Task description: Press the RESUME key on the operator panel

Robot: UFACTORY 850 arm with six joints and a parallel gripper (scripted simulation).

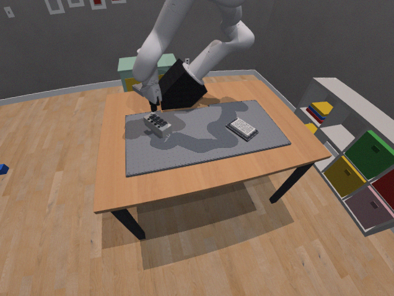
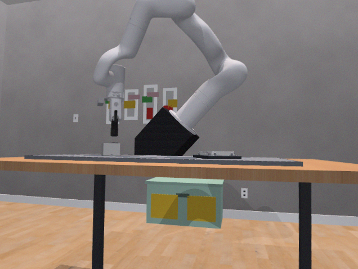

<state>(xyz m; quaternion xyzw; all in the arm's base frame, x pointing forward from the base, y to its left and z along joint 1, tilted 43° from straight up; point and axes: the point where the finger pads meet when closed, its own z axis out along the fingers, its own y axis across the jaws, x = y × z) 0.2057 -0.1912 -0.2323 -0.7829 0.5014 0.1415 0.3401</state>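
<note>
The operator panel (image 1: 157, 124) is a small grey box with a row of dark keys on top. It sits on the left part of the grey mat (image 1: 204, 135). No lamp on it looks lit, and the key names are too small to read. In the side view the panel (image 2: 111, 148) shows as a grey block. My gripper (image 1: 153, 106) is shut and empty, pointing down. It hangs a little above the panel's far end, with a clear gap below the fingertips in the side view (image 2: 114, 133).
The arm's black base block (image 1: 181, 86) stands just behind and to the right of the panel. A flat keypad-like plate (image 1: 241, 129) lies on the right part of the mat. A shelf with coloured bins (image 1: 356, 152) stands right of the table.
</note>
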